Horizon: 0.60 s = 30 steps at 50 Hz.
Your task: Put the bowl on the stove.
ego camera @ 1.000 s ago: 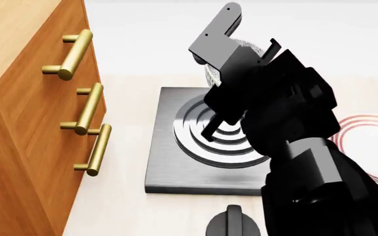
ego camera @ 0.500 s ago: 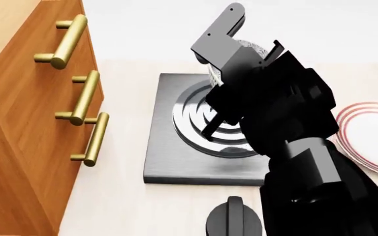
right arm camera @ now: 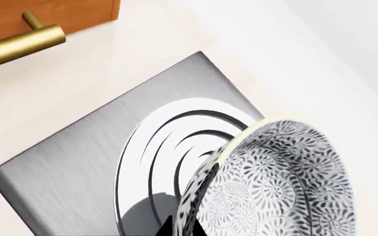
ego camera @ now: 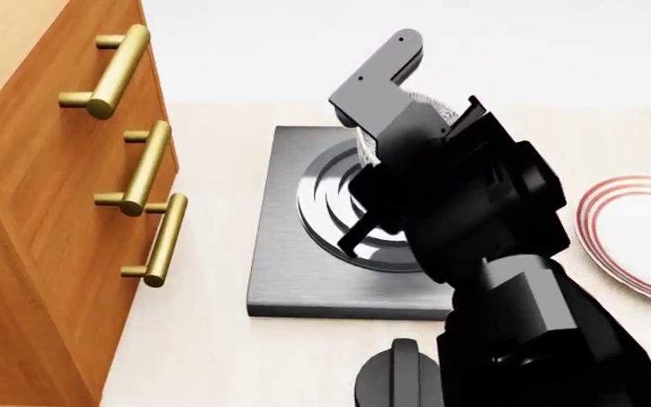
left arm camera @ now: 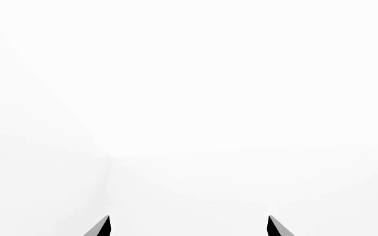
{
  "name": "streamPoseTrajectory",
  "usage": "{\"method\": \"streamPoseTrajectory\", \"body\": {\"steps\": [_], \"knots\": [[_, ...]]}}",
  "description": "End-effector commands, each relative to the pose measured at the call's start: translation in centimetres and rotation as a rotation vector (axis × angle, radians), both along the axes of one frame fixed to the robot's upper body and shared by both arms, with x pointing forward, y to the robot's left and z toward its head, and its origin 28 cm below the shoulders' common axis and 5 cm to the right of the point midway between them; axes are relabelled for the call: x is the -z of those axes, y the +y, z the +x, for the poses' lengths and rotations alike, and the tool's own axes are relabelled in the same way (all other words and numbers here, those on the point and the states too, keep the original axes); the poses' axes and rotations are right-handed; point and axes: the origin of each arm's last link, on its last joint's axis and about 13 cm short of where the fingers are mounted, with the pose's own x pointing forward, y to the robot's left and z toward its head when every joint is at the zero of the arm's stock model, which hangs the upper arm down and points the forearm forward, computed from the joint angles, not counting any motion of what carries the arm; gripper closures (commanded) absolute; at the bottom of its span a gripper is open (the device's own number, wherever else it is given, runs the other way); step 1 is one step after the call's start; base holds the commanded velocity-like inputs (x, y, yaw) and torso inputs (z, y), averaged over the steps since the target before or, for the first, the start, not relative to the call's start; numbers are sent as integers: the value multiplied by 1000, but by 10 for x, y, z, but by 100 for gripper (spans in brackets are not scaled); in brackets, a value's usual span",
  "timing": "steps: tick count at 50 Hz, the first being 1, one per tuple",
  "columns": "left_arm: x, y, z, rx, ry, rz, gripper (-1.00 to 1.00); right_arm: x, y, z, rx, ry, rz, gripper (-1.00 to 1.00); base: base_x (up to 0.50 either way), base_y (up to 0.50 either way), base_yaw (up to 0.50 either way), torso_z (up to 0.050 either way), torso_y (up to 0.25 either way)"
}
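Observation:
The speckled grey-blue bowl [right arm camera: 274, 187] is gripped by its rim in my right gripper [right arm camera: 183, 228] and hangs tilted just above the stove's ring burner. In the head view only a sliver of the bowl [ego camera: 430, 106] shows behind my right arm and gripper [ego camera: 399, 127]. The stove [ego camera: 292, 254] is a dark grey square slab with concentric rings, also seen in the right wrist view [right arm camera: 84, 152]. My left gripper [left arm camera: 187, 227] shows only two fingertips, set apart, facing a blank white wall with nothing between them.
A wooden drawer unit [ego camera: 43, 195] with brass handles [ego camera: 145, 170] stands left of the stove. A white plate with red rings [ego camera: 642, 237] lies to the right. A black round knob [ego camera: 399, 377] sits in front of the stove.
My right arm has lowered slightly toward the burner with the bowl. Earlier, the head view shifted a little, moving the drawer unit left.

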Motion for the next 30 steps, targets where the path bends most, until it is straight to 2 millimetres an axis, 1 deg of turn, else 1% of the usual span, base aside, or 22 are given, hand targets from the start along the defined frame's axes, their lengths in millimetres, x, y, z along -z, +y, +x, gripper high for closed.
{"method": "streamPoseTrajectory", "body": {"steps": [1, 30], "knots": [[0, 0, 0, -2, -2, 2, -100, 2, 2, 0, 4, 1, 6, 100, 0, 0, 0, 0, 0], [1, 1, 1, -26, 3, -2, -100, 2, 2, 0, 4, 1, 6, 100, 0, 0, 0, 0, 0]]}}
